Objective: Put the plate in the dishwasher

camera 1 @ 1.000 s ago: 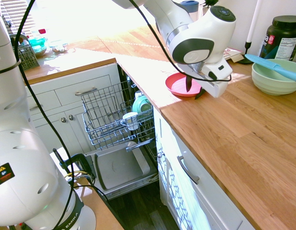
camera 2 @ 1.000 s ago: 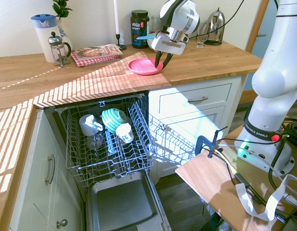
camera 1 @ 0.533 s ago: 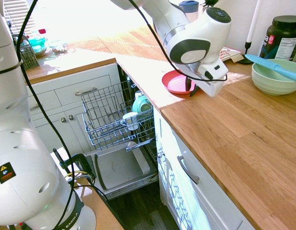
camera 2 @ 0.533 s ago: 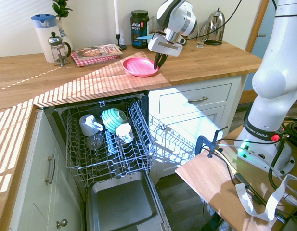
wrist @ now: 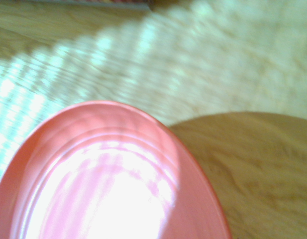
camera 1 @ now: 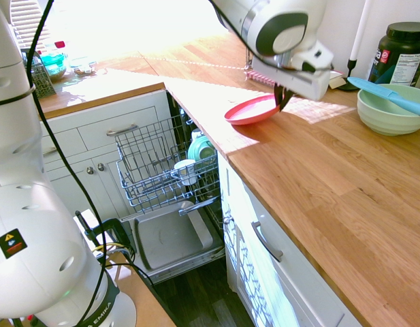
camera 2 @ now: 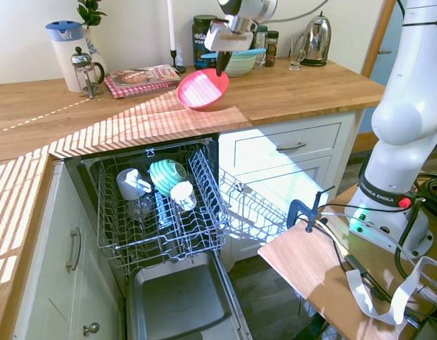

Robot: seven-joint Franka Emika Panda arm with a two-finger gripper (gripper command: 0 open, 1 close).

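Keeping the claw (camera 2: 222, 73) pinched tight on the tilted plate's (camera 2: 202, 89) rim, I'd swing smoothly over the dishwasher rack (camera 2: 165, 219), avoiding those mugs.

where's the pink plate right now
In the second exterior view, the pink plate hangs tilted from the tool, above the counter, right of the magazine.

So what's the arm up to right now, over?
Gripper shut on pink plate by its rim. Plate tilted, above countertop. Dishwasher door down, rack out, cups and bowl aboard.
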